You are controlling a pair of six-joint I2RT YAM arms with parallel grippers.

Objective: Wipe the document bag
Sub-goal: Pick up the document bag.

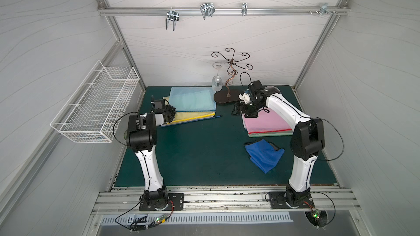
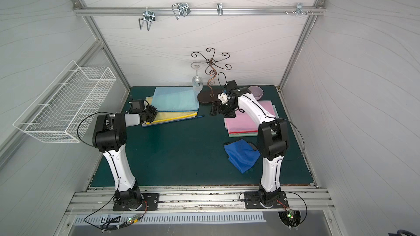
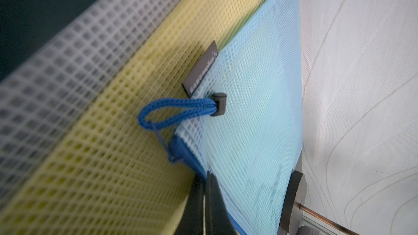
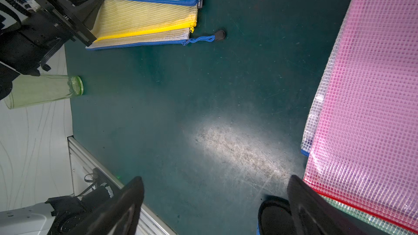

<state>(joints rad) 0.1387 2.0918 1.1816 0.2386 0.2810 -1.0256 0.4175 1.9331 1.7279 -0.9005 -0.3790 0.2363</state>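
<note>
Six mesh document bags [image 2: 175,98]: three in one stack, light blue bag [image 1: 193,97], yellow bag [image 1: 186,116], white bag [image 4: 147,37], and three in the other, pink bag [image 1: 266,121], clear bag [image 4: 317,114], green bag [image 1: 268,134] (the lower ones only peek out). Singles now: one blue cloth [image 1: 264,155], one wine glass [image 1: 217,84], one scrolled stand [image 1: 227,98], one bowl [image 2: 255,92], one green tumbler [image 4: 45,91], one wire basket [image 1: 97,105], and four hooks [image 1: 171,20].

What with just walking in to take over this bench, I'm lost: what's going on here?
The left gripper has its jaws shut on the zip edge of the light blue mesh document bag, which tops a stack over a yellow mesh bag. The right gripper hangs with jaws wide open, holding nothing, at a corner of the pink mesh bag on the other stack. The blue wiping cloth lies crumpled on the green mat, untouched, so no wiping is under way.
</note>
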